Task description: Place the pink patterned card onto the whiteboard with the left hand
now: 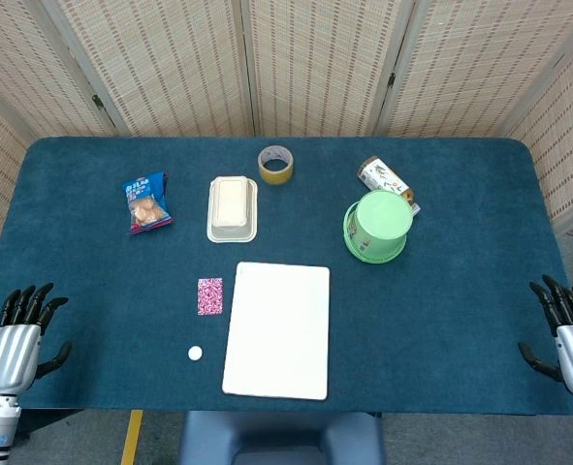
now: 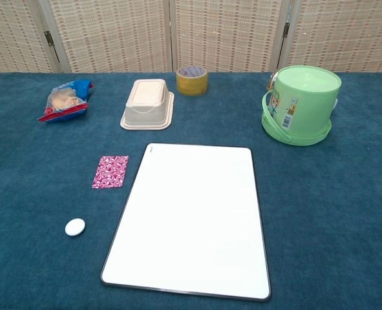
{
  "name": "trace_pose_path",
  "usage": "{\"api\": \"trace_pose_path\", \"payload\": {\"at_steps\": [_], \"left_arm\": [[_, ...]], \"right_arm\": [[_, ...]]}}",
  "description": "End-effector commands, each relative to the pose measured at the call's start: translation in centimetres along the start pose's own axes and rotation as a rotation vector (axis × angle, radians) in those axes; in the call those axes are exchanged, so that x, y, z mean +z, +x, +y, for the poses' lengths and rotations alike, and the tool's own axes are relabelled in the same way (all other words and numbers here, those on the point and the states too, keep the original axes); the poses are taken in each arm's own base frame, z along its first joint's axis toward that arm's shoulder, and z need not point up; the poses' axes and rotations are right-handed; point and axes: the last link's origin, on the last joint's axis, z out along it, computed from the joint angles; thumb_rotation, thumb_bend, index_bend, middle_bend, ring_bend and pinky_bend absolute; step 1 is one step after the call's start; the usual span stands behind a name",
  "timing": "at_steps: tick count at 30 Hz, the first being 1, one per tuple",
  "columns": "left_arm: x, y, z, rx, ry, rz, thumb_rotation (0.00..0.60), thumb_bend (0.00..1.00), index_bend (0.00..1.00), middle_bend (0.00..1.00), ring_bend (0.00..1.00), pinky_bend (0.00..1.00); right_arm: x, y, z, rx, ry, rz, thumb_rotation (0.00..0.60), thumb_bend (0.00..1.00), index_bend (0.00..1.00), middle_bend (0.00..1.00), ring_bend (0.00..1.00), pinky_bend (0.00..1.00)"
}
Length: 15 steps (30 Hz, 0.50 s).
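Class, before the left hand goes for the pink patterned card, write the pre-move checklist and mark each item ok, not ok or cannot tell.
1. Left hand holds nothing, fingers apart: ok.
2. Pink patterned card lies flat, uncovered: ok.
3. Whiteboard surface bare: ok.
4. Card apart from the whiteboard's left edge: ok.
5. Small white oval clear of the card: ok.
6. Right hand away at the table's far side: ok.

Pink patterned card (image 2: pixel 110 171), white whiteboard (image 2: pixel 194 219)

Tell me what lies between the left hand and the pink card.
Only bare blue tablecloth lies between the left hand and the pink card in the head view; the small white pebble sits off that line.
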Motion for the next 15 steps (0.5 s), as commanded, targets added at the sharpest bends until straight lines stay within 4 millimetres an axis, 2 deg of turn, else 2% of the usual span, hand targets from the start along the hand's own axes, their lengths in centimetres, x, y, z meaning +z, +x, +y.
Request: {"api": "trace_pose_path", "payload": {"at_steps": [1,10,15], "left_arm": [[0.05,-0.07,-0.01,0.003,-0.001,-0.004,0.600,0.36,0.25,0.11,0.04,0.00],[0.16,0.13,-0.03,-0.004,-0.005,0.010,0.600,0.36,0.25,0.11,0.04,0.00],[0.89,0.54,0.64,0.000,-0.050,0.020,0.600,0.36,0.25,0.11,0.04,0.00]], "right_arm": [[-0.02,-0.02,0.00,-0.001,0.000,-0.003,0.600,0.31,0.07,0.06,0.08,0.00],[-0.41,0.30,0.11,0.000,0.000,0.011,0.600,0.31,0.07,0.06,0.08,0.00],[-0.56,0.47,0.24,-0.001,-0.002,0.016,0.600,0.31,0.07,0.06,0.08,0.00]]}}
